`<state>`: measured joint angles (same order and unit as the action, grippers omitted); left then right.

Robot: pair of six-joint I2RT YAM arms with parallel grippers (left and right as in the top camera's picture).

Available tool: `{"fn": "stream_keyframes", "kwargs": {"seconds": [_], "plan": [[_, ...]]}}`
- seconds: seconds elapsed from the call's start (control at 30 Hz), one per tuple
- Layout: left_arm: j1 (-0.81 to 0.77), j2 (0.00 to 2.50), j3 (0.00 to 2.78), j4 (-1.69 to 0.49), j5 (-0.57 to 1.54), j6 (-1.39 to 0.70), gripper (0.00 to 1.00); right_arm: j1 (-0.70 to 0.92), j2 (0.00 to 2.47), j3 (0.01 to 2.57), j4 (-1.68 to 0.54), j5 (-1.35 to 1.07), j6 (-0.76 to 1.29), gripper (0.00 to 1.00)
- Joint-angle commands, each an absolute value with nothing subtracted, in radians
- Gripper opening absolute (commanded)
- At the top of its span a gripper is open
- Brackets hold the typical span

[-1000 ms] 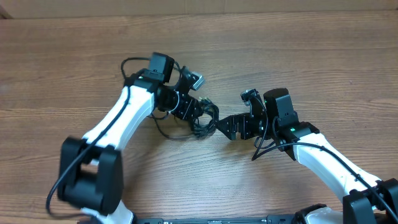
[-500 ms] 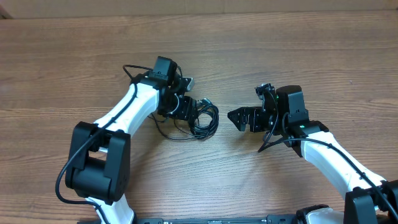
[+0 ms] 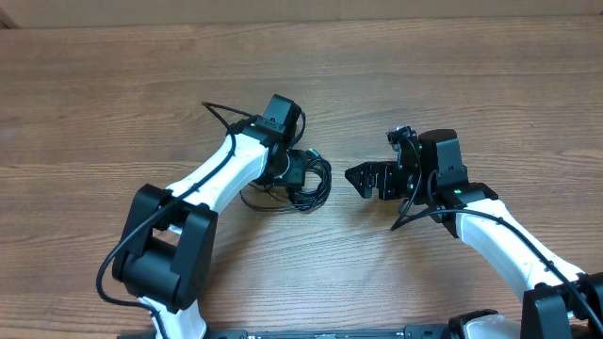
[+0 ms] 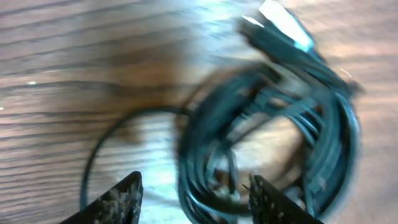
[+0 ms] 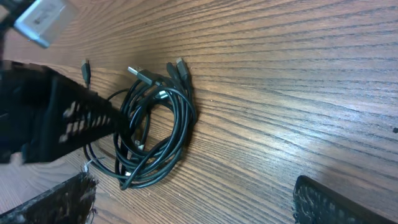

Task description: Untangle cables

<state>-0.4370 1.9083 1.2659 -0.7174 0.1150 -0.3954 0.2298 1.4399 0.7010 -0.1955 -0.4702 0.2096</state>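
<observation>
Near the middle of the brown wooden bench [image 3: 452,85], the thin black cables [image 5: 155,130] lie in one tangled coil, none separated yet, with the half-open left gripper [image 4: 196,199] over them and the wide-open right gripper [image 3: 360,179] at three o'clock, both apparently empty.

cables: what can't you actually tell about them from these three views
- Overhead: the left gripper covers part of the cables, so they can't be counted or traced.
- Left wrist: blur smears the cables, so the crossings are unreadable. The bottom edge cuts them off.
- Right wrist: the left gripper's dark bulk hides the left side of the cables.
- No view shows whether a finger touches them.
</observation>
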Motion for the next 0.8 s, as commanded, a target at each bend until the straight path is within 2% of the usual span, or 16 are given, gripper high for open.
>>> {"fn": "stream_keyframes", "kwargs": {"seconds": [0.0, 0.1, 0.23, 0.27, 0.5, 0.77], "plan": [[-0.439, 1.961, 1.264, -0.693, 0.06, -0.509, 0.52, 0.227, 1.429, 0.721, -0.191, -0.464, 0.212, 1.0], [-0.443, 1.993, 1.264, -0.673, 0.122, -0.51, 0.44, 0.227, 1.429, 0.722, -0.191, -0.464, 0.212, 1.0], [-0.454, 2.016, 1.264, -0.659, 0.158, -0.514, 0.16, 0.227, 1.429, 0.722, -0.2, -0.464, 0.212, 1.0], [-0.455, 2.016, 1.264, -0.657, 0.158, -0.514, 0.04, 0.227, 1.429, 0.721, -0.202, -0.464, 0.212, 1.0], [-0.423, 1.952, 1.346, -0.731, 0.155, -0.499, 0.04, 0.227, 1.429, 0.721, -0.228, -0.477, 0.212, 1.0], [-0.41, 1.806, 1.55, -0.865, 0.196, -0.389, 0.04, 0.209, 1.409, 0.722, -0.245, -0.812, 0.212, 1.0]]}}
